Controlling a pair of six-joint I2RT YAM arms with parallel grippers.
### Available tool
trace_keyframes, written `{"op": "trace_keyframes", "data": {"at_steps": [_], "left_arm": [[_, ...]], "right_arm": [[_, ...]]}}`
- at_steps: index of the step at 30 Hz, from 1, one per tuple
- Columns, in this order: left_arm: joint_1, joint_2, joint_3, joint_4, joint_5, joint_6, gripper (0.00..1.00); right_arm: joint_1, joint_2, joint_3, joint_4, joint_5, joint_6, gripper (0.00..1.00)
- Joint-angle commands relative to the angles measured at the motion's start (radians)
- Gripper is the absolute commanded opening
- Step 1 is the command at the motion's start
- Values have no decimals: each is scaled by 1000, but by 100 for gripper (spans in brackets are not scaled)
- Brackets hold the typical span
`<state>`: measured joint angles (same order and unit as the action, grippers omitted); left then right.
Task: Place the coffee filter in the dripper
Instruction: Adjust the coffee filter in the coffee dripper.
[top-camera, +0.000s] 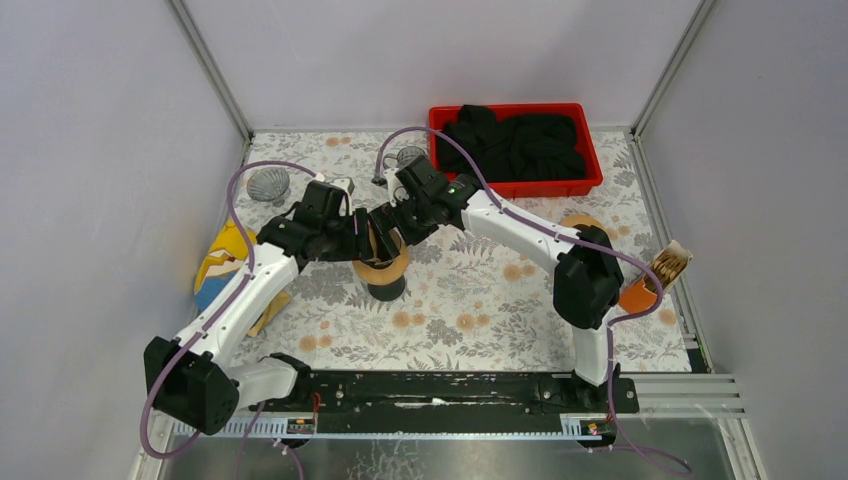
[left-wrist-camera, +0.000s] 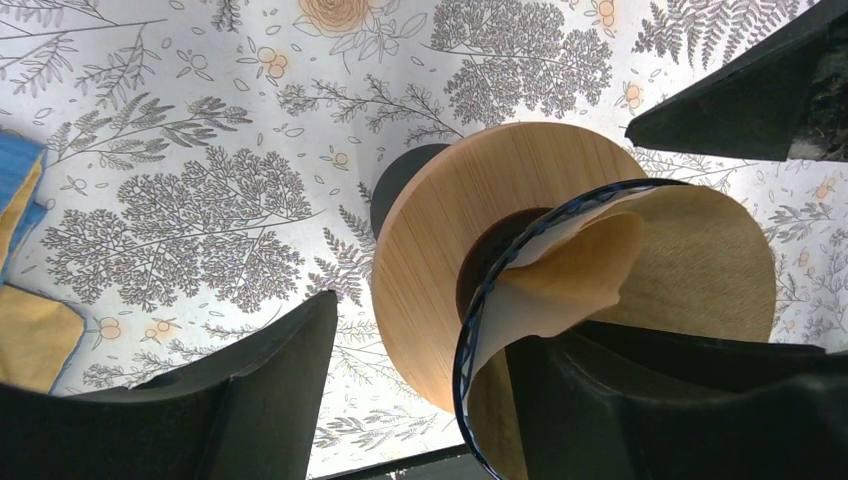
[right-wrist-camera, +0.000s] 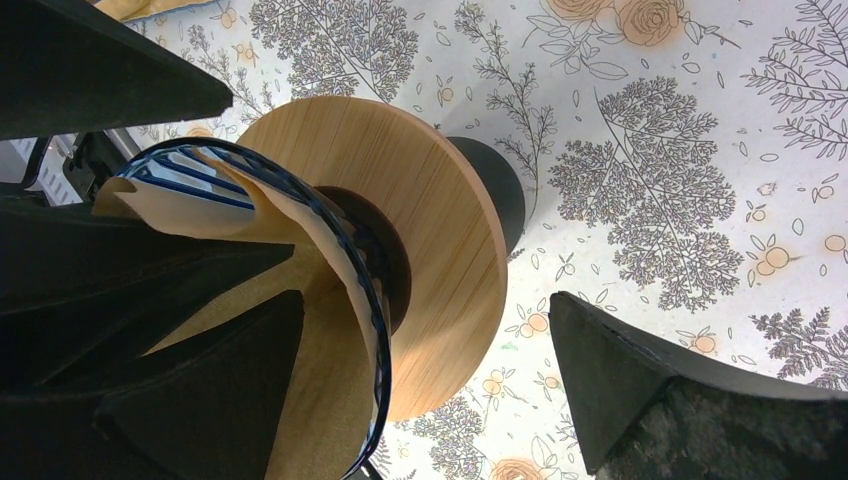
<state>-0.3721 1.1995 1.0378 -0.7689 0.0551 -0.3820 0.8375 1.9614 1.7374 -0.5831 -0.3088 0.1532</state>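
The dripper (top-camera: 383, 262) is a glass cone with a blue rim (left-wrist-camera: 478, 318) set in a round wooden collar (left-wrist-camera: 440, 230) on a black base (top-camera: 386, 290), mid-table. The tan coffee filter (left-wrist-camera: 590, 265) lies crumpled inside the cone, one flap folded inward. My left gripper (left-wrist-camera: 425, 330) is open and straddles the rim: one finger rests on the filter inside the cone, the other stands clear outside. My right gripper (right-wrist-camera: 425, 300) is open too, with one finger on the filter inside the dripper (right-wrist-camera: 440, 220) and the other far out over the tablecloth.
A red bin (top-camera: 590, 180) with black cloth stands at the back. A holder of paper filters (top-camera: 668, 265) and an orange object (top-camera: 638, 296) sit at the right edge. A ribbed glass piece (top-camera: 268, 183) and a blue-and-yellow item (top-camera: 222, 262) lie at the left.
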Motion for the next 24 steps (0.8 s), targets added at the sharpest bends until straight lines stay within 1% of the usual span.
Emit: {"op": "trace_keyframes", "data": {"at_steps": [1, 15, 19, 24], "left_arm": [[9, -38, 51, 28, -19, -2, 69], [39, -42, 52, 66, -29, -12, 70], [41, -36, 41, 61, -44, -4, 67], [41, -27, 30, 59, -28, 4, 61]], "right_arm": [[-5, 0, 52, -11, -17, -15, 100], [-5, -19, 54, 2, -9, -9, 100], [-5, -26, 55, 4, -9, -6, 100], [-5, -42, 52, 25, -3, 1, 99]]}}
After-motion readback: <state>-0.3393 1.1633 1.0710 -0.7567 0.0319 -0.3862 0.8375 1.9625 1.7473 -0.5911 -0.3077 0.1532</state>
